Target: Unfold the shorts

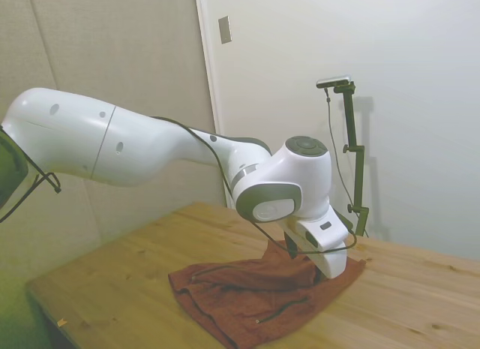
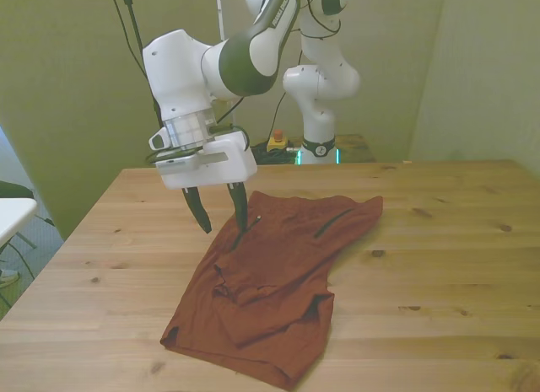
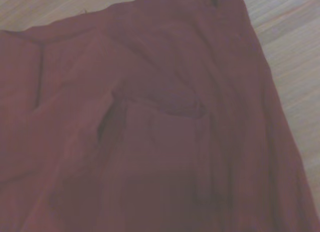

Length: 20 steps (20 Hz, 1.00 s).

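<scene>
Approach step: gripper (image 2: 221,214), fingers spread wide and empty, hangs over the folded shorts' (image 2: 270,282) ten-o'clock edge; next, descend and pinch the top layer.

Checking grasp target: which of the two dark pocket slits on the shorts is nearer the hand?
The slit toward the front view's left: one finger of the open hand sits right at it. The other slit lies farther toward the front view's right on the shorts.
</scene>
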Available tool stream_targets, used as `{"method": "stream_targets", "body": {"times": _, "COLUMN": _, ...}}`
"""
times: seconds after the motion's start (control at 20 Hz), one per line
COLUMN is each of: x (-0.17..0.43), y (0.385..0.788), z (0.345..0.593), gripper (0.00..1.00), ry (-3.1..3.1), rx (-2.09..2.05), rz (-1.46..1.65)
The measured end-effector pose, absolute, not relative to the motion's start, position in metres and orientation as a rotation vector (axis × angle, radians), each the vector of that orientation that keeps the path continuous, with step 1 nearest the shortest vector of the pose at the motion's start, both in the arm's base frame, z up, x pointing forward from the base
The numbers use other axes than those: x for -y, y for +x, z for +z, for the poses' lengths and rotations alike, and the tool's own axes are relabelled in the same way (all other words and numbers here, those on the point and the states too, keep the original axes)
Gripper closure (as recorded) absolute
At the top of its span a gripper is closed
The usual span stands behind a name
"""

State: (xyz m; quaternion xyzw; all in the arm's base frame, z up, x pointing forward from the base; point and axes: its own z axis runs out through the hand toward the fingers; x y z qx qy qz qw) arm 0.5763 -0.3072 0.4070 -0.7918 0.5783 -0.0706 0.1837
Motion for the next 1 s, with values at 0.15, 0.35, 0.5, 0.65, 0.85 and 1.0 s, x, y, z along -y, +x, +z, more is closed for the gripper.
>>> {"method": "stream_targets", "body": {"times": 0.15, "x": 0.309, "y": 0.582, "z": 0.394, "gripper": 0.0, "ry": -2.234, "rx": -1.611, "rz": -0.188}}
{"method": "stream_targets", "body": {"times": 0.35, "x": 0.316, "y": 0.587, "z": 0.384, "gripper": 0.0, "ry": -2.215, "rx": -1.584, "rz": -0.191}}
{"method": "stream_targets", "body": {"times": 0.5, "x": 0.32, "y": 0.591, "z": 0.378, "gripper": 0.0, "ry": -2.202, "rx": -1.572, "rz": -0.194}}
{"method": "stream_targets", "body": {"times": 0.65, "x": 0.325, "y": 0.597, "z": 0.374, "gripper": 0.0, "ry": -2.191, "rx": -1.542, "rz": -0.199}}
{"method": "stream_targets", "body": {"times": 0.85, "x": 0.327, "y": 0.609, "z": 0.372, "gripper": 1.0, "ry": -2.189, "rx": -1.503, "rz": -0.198}}
{"method": "stream_targets", "body": {"times": 1.0, "x": 0.323, "y": 0.619, "z": 0.369, "gripper": 1.0, "ry": -2.196, "rx": -1.473, "rz": -0.2}}
